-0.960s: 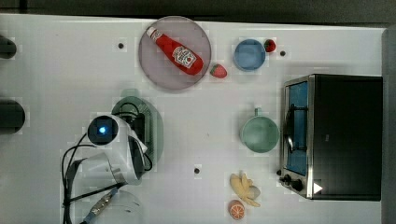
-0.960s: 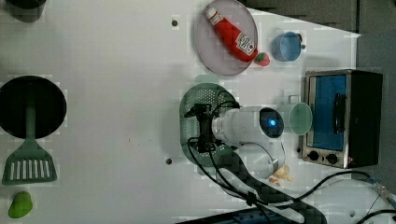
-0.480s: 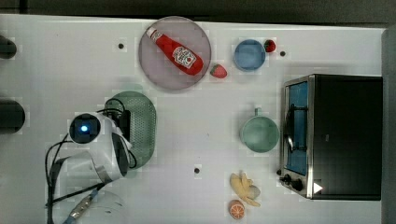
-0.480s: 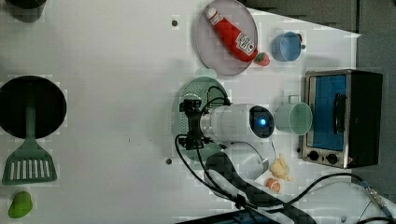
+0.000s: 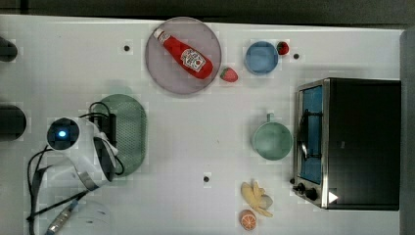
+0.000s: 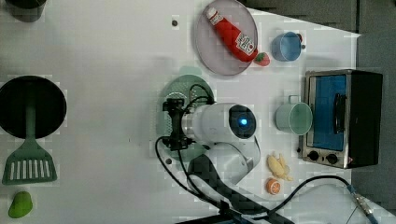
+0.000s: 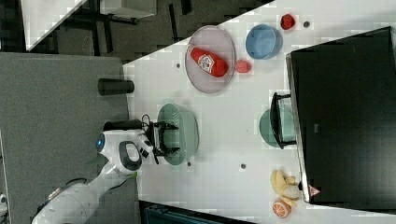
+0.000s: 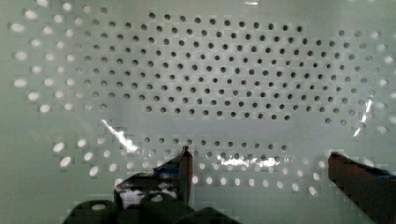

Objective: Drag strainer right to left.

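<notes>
1. The tool (image 8: 259, 161) stands with its fingers (image 8: 184, 165) wide apart, both tips down inside the strainer (image 5: 128, 128), clamped on nothing.
2. The strainer lies directly under the tool on the white surface (image 5: 195, 132), well apart from the plate (image 5: 169, 73) with the ketchup bottle (image 5: 185, 54) and from the green mug (image 5: 272, 140).
3. Risk: with the fingers merely pressing the perforated floor, they may skid across the smooth plastic and leave the strainer behind.
4. Risk: pushing against one wall could tip the light basket or spin it about an end tab.
5. Risk: too much downward force may flex the thin bottom or catch a fingertip in a hole.
</notes>
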Action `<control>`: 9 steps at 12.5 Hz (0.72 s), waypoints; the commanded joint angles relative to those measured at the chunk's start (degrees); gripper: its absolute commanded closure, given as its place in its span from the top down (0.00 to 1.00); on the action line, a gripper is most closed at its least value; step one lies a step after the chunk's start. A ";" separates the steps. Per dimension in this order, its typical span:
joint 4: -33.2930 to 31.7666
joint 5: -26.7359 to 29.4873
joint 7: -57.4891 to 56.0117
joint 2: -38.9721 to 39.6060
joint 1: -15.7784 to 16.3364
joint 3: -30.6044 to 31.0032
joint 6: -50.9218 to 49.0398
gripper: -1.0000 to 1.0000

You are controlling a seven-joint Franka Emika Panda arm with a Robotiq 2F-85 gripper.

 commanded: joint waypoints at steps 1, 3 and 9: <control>2.67 1.27 4.35 0.87 2.72 0.83 0.76 1.00; 4.27 2.77 4.51 1.67 3.61 0.83 0.63 1.00; 8.61 4.43 4.63 3.90 6.19 0.73 0.76 1.00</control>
